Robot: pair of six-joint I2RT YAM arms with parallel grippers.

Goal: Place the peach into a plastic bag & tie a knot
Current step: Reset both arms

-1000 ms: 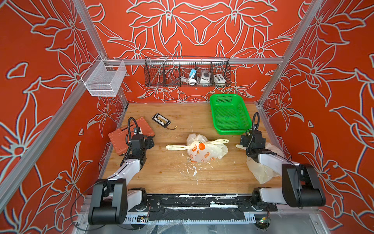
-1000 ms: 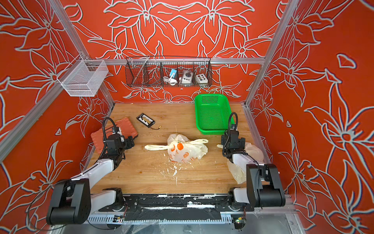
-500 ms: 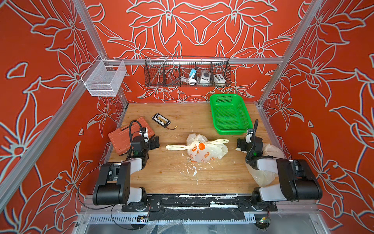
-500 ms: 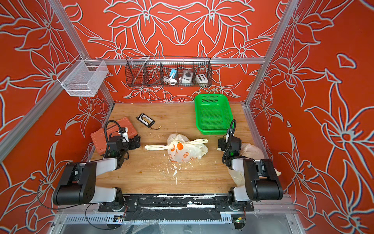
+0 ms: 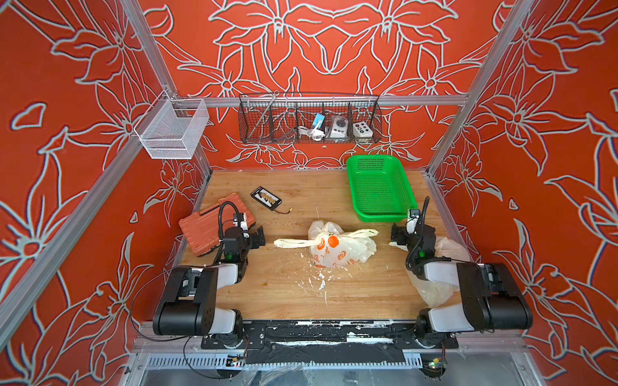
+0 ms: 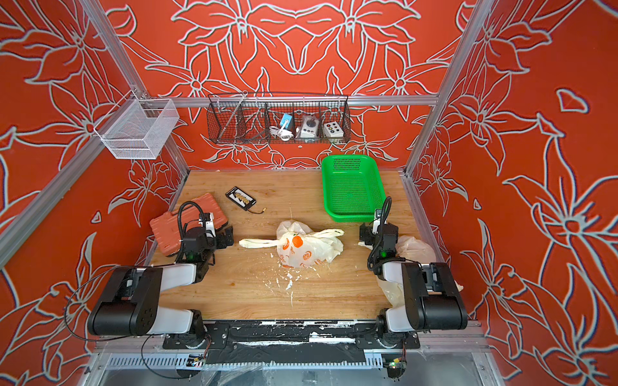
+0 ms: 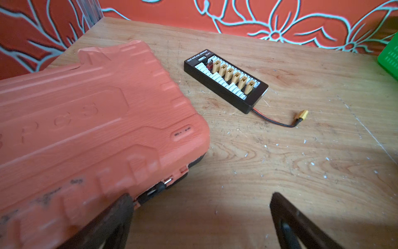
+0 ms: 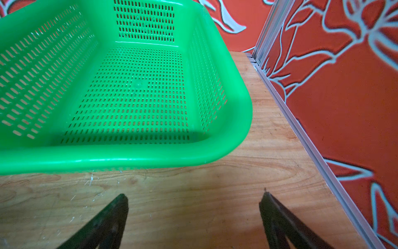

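Left arm: you see it almost still, to the left of the plastic bag [image 5: 339,249]. The left gripper [image 5: 259,235] now sits by the right corner of the orange tool case [image 5: 207,227], just short of the bag's left loop end.
Left fingers: spread wide with nothing between them [image 7: 120,215]. They finish opening within the last second.
Right arm: almost still too. The right gripper [image 5: 398,234] hangs just near of the green basket [image 5: 381,217], over the handle end of a second plastic bag.
Right fingers: wide apart and empty [image 8: 112,215], the same as a second back.
Bag: it lies mid-worktop, unmoved, with neither arm touching it.
Knot [image 5: 322,236]: it sits at the bag's top, with loop ends sticking out left and right. It is too small for you to judge how tight it is.
Peach: you cannot pick it out from the orange prints, though the bag bulges as if filled.
Meaning: with both grippers open and off the bag, the task looks finished. Only the knot's hold remains for you to confirm.
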